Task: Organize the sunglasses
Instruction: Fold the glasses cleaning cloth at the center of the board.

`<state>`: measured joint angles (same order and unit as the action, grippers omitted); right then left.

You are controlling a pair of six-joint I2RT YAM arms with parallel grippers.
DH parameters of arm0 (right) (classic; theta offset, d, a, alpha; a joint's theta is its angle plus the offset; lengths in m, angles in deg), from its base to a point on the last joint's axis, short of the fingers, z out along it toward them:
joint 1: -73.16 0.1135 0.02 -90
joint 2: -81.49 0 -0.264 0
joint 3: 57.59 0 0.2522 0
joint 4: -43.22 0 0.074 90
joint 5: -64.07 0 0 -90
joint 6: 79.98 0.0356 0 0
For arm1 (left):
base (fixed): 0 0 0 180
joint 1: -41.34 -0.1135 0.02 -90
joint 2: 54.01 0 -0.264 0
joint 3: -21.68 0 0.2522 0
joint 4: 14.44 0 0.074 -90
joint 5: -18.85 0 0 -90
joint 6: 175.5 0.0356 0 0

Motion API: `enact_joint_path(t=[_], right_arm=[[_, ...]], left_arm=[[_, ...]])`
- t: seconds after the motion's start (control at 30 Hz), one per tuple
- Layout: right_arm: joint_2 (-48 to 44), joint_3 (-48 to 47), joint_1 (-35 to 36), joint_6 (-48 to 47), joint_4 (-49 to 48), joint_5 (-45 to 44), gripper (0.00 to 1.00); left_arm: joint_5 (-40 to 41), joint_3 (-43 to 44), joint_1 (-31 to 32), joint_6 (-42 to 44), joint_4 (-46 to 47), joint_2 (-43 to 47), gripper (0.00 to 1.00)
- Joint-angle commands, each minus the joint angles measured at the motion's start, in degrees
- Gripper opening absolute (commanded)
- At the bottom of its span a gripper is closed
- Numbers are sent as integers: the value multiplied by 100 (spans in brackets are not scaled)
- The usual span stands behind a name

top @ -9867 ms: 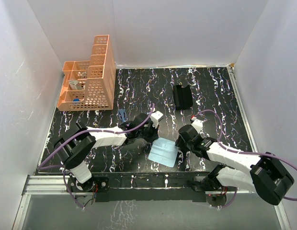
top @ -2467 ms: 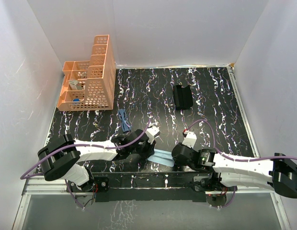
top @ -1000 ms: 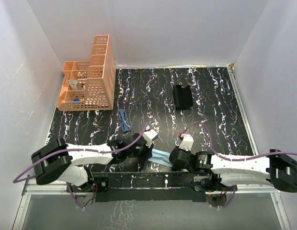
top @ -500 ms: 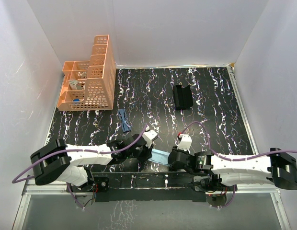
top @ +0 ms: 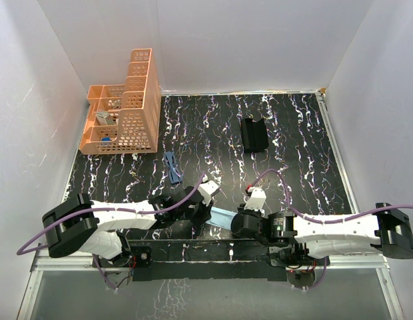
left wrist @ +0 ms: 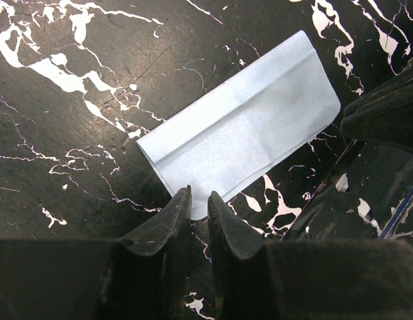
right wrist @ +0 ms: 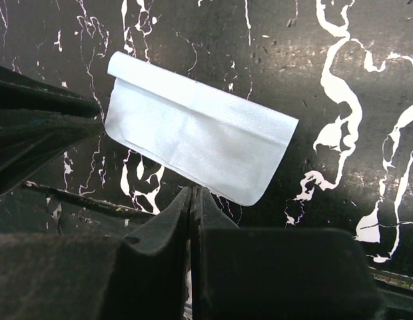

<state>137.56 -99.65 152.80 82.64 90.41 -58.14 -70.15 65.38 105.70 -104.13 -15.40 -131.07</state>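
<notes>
The dark blue folded sunglasses (top: 172, 167) lie on the black marbled table, left of centre, away from both grippers. The black case (top: 254, 135) lies open at the back right. The light blue cloth (top: 222, 217) lies folded flat near the front edge; it also shows in the left wrist view (left wrist: 240, 127) and the right wrist view (right wrist: 196, 143). My left gripper (top: 204, 212) (left wrist: 199, 195) is at the cloth's left end, its jaws a narrow gap apart over the cloth's edge. My right gripper (top: 239, 223) (right wrist: 192, 189) is shut and empty at the cloth's near edge.
An orange mesh organizer (top: 123, 113) with small items stands at the back left. White walls enclose the table. The metal rail (top: 193, 250) runs along the near edge just below both grippers.
The cloth, spread flat at first, now lies folded in half near the front edge. Over the last second the right gripper has shifted slightly left; the left has barely moved.
</notes>
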Motion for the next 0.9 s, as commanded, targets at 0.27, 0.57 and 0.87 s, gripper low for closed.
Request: enact_joint_path(t=[0.27, 0.57, 0.87], right_arm=[[-280, 515, 25, 461, -163, -511, 0], [-93, 513, 26, 465, -384, -615, 0], [-83, 579, 17, 455, -567, -729, 0]], left_arm=[[-75, 59, 48, -68, 2, 93, 16], [-165, 264, 55, -88, 224, -253, 16], [-115, 456, 86, -101, 517, -658, 16]])
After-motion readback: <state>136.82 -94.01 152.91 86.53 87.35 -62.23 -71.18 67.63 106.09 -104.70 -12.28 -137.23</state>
